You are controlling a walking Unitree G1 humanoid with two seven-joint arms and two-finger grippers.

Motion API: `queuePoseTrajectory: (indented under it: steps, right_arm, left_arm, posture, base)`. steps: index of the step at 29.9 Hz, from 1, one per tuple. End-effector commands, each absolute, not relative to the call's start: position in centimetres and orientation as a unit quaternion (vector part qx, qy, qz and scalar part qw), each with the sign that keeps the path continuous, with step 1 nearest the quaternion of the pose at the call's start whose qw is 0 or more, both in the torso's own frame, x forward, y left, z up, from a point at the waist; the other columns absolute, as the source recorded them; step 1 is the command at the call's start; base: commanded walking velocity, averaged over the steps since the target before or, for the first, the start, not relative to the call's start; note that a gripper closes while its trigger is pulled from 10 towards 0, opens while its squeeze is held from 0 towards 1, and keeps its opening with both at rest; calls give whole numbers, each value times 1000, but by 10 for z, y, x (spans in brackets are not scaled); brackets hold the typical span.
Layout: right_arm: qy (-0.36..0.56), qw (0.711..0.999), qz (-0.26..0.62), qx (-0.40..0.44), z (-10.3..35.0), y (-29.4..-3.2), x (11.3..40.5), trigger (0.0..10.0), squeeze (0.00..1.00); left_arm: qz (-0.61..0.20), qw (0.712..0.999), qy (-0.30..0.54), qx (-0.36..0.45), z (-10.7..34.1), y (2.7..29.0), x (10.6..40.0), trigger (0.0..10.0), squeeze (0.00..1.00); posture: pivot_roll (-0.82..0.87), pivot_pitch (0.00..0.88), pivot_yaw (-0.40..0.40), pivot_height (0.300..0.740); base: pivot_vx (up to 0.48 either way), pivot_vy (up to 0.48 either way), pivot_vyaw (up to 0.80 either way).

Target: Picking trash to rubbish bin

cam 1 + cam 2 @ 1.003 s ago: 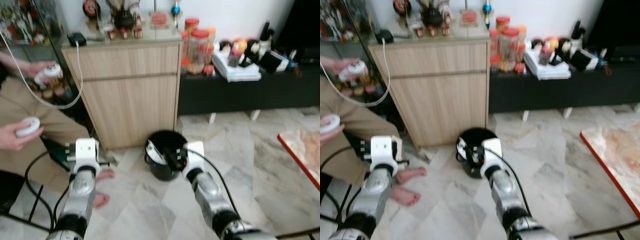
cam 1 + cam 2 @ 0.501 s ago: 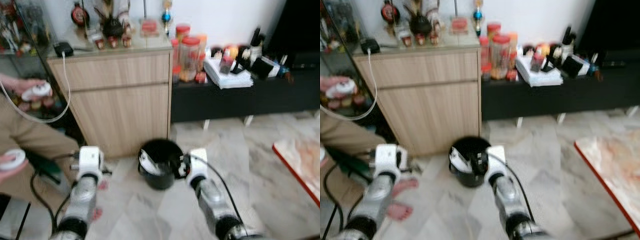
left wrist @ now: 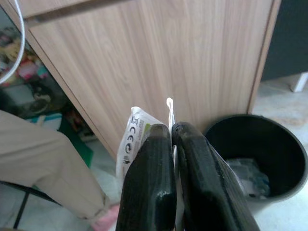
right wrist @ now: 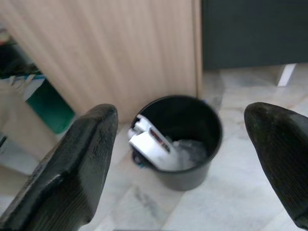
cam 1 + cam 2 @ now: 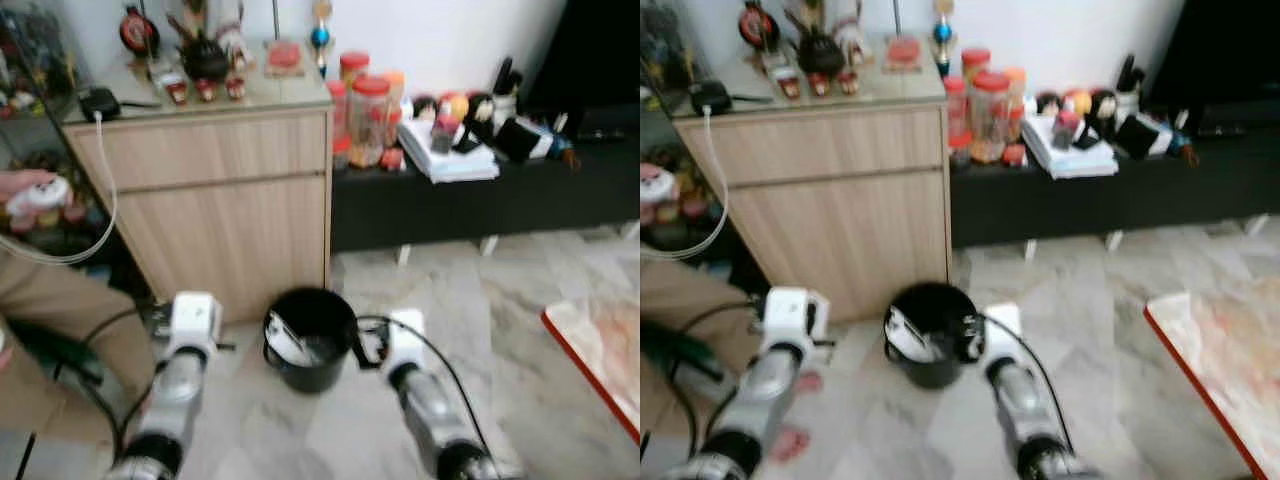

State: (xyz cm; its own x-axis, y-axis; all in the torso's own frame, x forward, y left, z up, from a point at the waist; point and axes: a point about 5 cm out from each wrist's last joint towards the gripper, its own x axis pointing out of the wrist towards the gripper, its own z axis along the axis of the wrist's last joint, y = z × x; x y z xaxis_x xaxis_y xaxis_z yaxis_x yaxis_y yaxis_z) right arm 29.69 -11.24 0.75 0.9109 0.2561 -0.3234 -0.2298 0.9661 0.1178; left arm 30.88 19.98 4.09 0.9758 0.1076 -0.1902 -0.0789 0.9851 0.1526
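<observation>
Marble floor tiles [image 5: 520,300] ran up to a light wooden cabinet [image 5: 230,210] and a low black bench [image 5: 480,195] crowded with jars and papers. From the head camera we saw a black rubbish bin [image 5: 310,340] standing on the floor just in front of the cabinet's corner, with a white carton [image 5: 285,340] and other pale trash already inside it. Our left arm reached forward to the left of the bin, our right arm to its right, with the right end effector [image 5: 365,345] close beside the rim. A person in beige trousers [image 5: 60,320] sat at the far left, holding a white round object [image 5: 40,195] near the cabinet.

Looking along the left wrist, we found the left end effector [image 3: 171,132] with its two black fingers [image 3: 149,183] pressed together on a white wrapper [image 3: 134,139] bearing small printed marks; the wrapper stuck up between and beside the fingertips. It was held in front of the cabinet, beside the bin and not over it.

Looking along the right wrist, we saw the right end effector spread wide, holding nothing, one finger [image 4: 82,173] at each edge of the view, with the bin and its white carton on the floor between them.
</observation>
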Motion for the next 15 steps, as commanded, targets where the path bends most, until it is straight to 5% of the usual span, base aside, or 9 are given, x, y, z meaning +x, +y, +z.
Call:
queuePoseTrajectory:
  steps: [1,15]
  right_arm:
    - [160,981,105,39,12,-122,301,10000,0]
    - [149,983,102,44,17,-120,306,10000,0]
  left_arm:
    - [43,992,99,72,41,196,310,10000,0]
    - [45,990,109,76,34,200,305,10000,0]
  posture:
    - [55,37,31,740]
    - [69,59,27,740]
  base:
    - [341,0,0]
    - [342,0,0]
